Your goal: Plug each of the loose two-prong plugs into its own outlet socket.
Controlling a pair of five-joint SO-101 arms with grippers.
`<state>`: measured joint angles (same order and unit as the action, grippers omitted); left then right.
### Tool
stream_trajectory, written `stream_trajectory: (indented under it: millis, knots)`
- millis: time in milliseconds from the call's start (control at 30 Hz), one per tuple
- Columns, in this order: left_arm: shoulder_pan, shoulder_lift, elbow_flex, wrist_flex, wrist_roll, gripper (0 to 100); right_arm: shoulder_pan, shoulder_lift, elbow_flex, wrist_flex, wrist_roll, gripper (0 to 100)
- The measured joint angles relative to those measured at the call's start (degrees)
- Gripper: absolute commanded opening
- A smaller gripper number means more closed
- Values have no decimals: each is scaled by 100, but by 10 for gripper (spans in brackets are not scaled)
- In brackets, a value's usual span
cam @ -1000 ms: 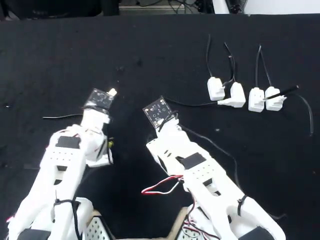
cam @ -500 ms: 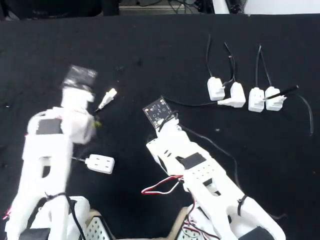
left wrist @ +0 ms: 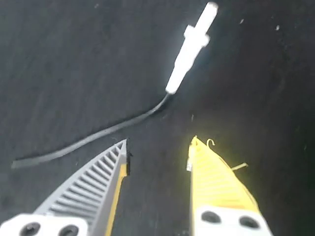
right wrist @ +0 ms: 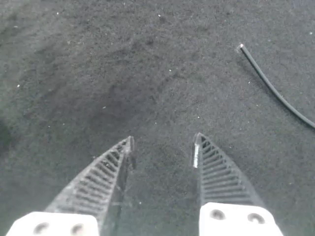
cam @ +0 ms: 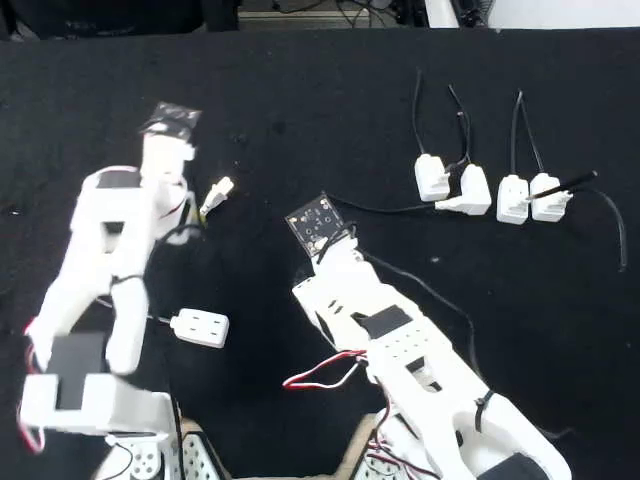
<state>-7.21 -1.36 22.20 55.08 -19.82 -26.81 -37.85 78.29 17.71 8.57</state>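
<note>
Though lint-flecked, a black tablecloth (cam: 300,100), cables (cam: 352,12) beyond.

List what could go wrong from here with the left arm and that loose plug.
1. The loose plug lies ahead of the open left jaws, not between them; closing now might catch only its cord.
2. The outlet socket lies beside the left arm with nothing holding it; the right jaws stand open over bare cloth. It may slide during insertion.
</note>
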Motion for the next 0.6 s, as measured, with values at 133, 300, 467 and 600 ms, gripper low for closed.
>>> stream_trajectory:
  millis: [133, 300, 467, 600]
  knots:
    - [167, 870, -862, -44, 0, 206, 0, 0, 0, 0, 0, 183]
    - [343, 1846, -1732, -44, 0, 206, 0, 0, 0, 0, 0, 183]
    - [422, 2541, -2268, -44, 0, 202, 0, 0, 0, 0, 0, 183]
    - [422, 2699, -2409, -44, 0, 148, 0, 0, 0, 0, 0, 183]
